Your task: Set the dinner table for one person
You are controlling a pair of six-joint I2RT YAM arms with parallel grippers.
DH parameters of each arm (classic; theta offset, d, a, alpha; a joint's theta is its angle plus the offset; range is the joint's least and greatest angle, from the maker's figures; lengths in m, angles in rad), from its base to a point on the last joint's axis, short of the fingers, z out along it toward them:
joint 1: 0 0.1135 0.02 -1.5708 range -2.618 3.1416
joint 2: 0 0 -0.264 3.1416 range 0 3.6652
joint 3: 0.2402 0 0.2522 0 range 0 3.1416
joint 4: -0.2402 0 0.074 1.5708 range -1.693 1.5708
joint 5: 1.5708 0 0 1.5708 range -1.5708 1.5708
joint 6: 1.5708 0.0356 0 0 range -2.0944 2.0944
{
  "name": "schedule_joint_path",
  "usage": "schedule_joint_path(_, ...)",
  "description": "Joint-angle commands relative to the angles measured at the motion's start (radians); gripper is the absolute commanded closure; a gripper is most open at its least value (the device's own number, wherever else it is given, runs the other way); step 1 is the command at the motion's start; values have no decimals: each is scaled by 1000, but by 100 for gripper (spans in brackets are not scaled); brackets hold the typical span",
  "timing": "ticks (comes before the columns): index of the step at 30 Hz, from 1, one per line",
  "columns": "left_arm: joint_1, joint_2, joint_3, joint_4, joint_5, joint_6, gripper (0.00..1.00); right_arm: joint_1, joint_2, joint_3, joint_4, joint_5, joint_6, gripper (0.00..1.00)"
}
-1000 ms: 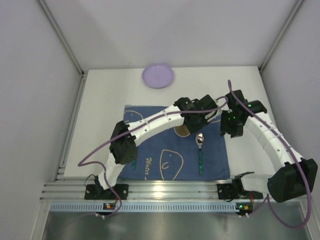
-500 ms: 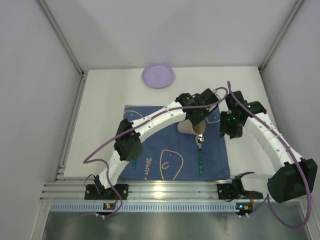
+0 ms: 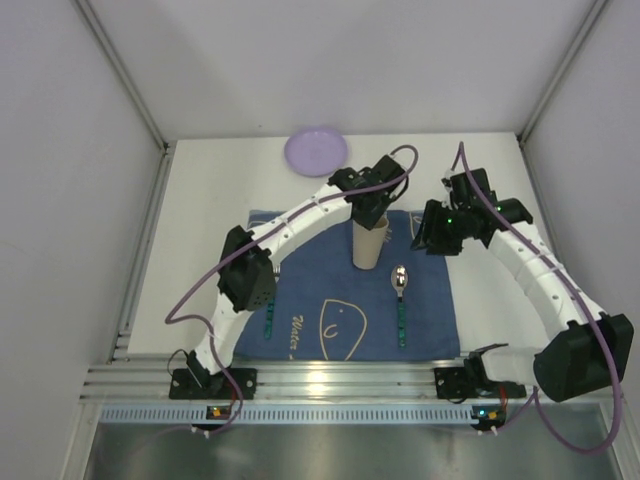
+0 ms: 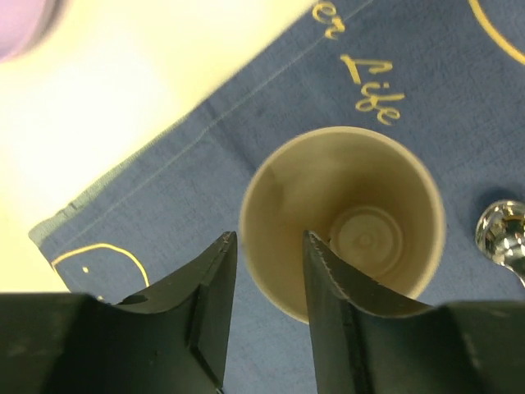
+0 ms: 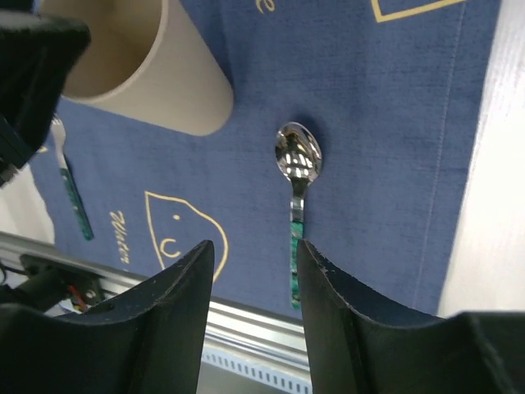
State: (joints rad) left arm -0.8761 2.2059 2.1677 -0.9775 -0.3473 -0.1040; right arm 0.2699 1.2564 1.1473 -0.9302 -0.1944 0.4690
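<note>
A beige paper cup (image 3: pixel 368 246) is tilted over the blue cloth mat (image 3: pixel 300 300), which lies on the white dinner table (image 3: pixel 205 215). My left gripper (image 3: pixel 368 205) holds the cup. In the left wrist view the left gripper (image 4: pixel 268 238) is part open, one finger (image 4: pixel 332 287) over the cup's (image 4: pixel 361 234) mouth, the other outside its rim. A spoon (image 3: pixel 400 290) with a green handle lies right of the cup. My right gripper (image 3: pixel 430 230) is open and empty; in its wrist view the right gripper (image 5: pixel 255 246) hangs above the spoon (image 5: pixel 297 156) and cup (image 5: pixel 143 74).
A purple plate (image 3: pixel 316 151) sits at the table's back edge. A green-handled fork (image 3: pixel 268 322) lies on the mat's left part. The ribbed aluminium rail (image 3: pixel 330 380) runs along the near edge. Grey walls close in the left, right and back.
The cup is still tilted in the left gripper, its mouth now toward the back. The left gripper moved back and left, and its jaws still hold the cup. The right gripper shifted slightly left.
</note>
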Motion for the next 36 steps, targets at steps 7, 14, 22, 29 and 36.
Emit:
schedule_joint_path(7, -9, -196, -245, 34, 140, -49, 69, -5, 21, -6, 90, -17, 56, 55)
schedule_joint_path(14, -11, -264, -373, 37, 212, -92, 74, -6, 11, -40, 83, 3, 66, 56)
schedule_joint_path(22, -11, -247, -266, 45, 255, -77, 71, -5, 12, -41, 74, 19, 57, 56)
schedule_joint_path(29, -11, -180, -115, 30, 310, -60, 69, -6, 23, -11, 82, 24, 57, 56)
schedule_joint_path(36, -12, -190, -121, 28, 314, -74, 69, -5, 18, -6, 91, 24, 56, 56)
